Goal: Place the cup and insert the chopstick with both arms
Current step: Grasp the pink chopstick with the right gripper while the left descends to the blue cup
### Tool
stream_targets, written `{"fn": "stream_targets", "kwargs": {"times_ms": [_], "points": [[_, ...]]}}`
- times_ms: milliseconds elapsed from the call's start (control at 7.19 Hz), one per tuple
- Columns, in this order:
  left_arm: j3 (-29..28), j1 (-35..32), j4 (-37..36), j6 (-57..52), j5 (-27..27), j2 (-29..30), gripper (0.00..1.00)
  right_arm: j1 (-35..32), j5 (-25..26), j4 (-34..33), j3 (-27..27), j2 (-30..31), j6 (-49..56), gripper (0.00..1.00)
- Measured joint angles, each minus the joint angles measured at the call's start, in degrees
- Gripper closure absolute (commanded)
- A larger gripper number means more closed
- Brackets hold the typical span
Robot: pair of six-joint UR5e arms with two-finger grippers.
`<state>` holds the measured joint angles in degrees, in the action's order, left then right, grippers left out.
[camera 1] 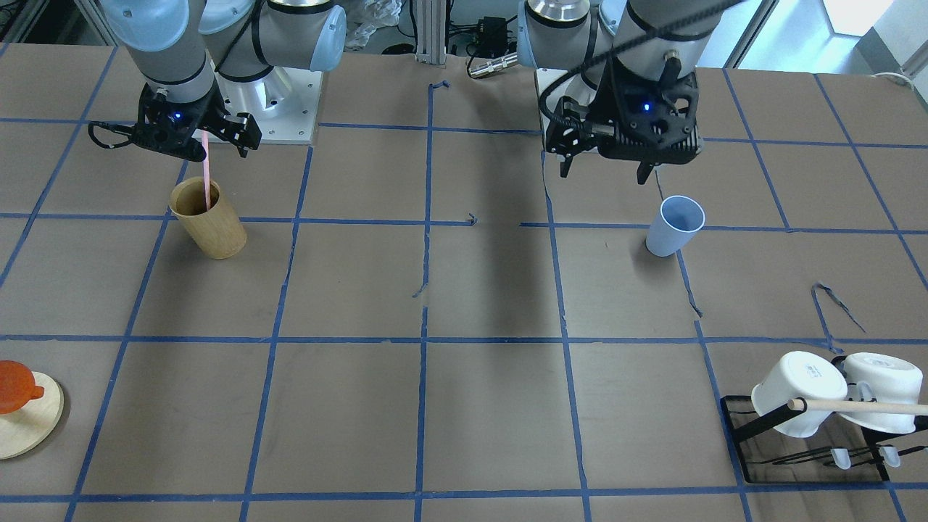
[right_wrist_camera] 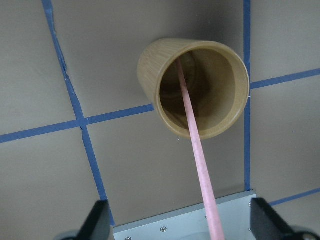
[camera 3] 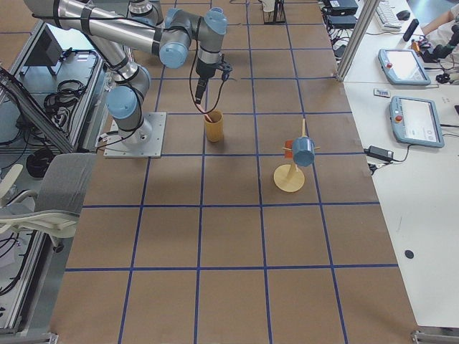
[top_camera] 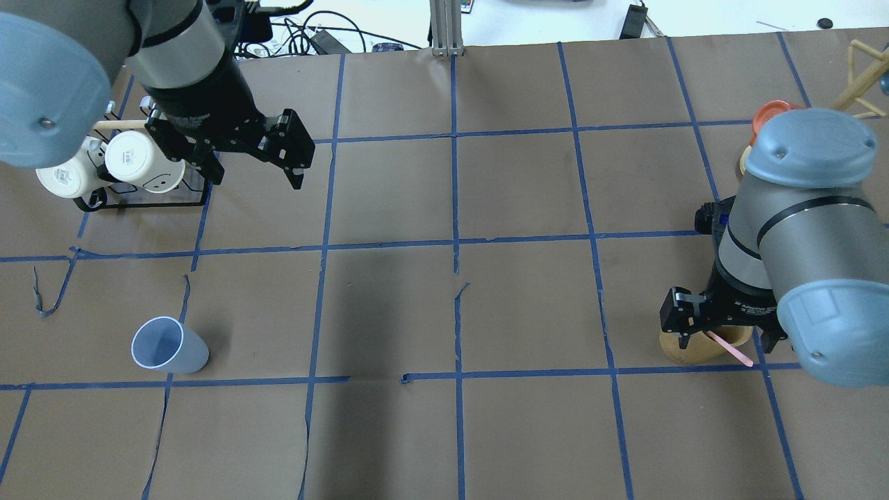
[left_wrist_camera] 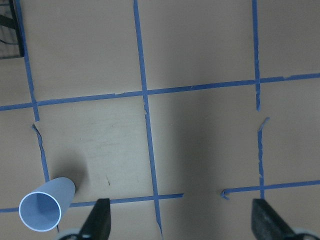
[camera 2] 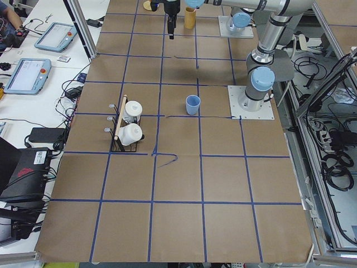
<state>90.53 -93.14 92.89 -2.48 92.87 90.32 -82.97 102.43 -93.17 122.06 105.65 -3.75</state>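
Observation:
The light blue cup (camera 1: 674,225) stands upright and alone on the table; it also shows in the overhead view (top_camera: 169,345) and at the lower left of the left wrist view (left_wrist_camera: 41,211). My left gripper (camera 1: 604,174) hangs above the table, open and empty, with the cup off to one side of its fingers. The pink chopstick (right_wrist_camera: 197,145) leans inside the tan bamboo cup (right_wrist_camera: 150,65), its lower end in the cup. My right gripper (camera 1: 210,148) is right above that cup, jaws wide apart, and the stick's upper part rises between the fingers without touching them.
A black rack (camera 1: 739,424) with two white mugs and a wooden rod stands on the table on my left side. A round wooden stand (camera 1: 29,428) with an orange piece is on my right side. Both arms' base plates (camera 1: 290,116) lie near the cups.

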Motion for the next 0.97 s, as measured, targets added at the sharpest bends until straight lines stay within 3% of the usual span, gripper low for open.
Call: {"fn": "stream_targets", "kwargs": {"times_ms": [278,557,835,974], "points": [[10.7,3.6,-7.2,-6.2,3.9,-0.5,0.0,0.1,2.7,0.2,0.4,0.0,1.4,0.13],[20.9,6.3,-16.0,-12.2,10.4,-1.8,0.03,0.3,3.2,0.3,0.6,0.0,1.7,0.33],[27.8,10.7,-18.3,-14.4,12.9,-3.0,0.0,1.0,3.2,0.6,0.8,-0.2,1.7,0.61],[30.3,13.1,-18.6,-14.6,13.0,-3.7,0.01,1.6,3.2,1.6,0.8,-0.2,1.7,0.63]]}}
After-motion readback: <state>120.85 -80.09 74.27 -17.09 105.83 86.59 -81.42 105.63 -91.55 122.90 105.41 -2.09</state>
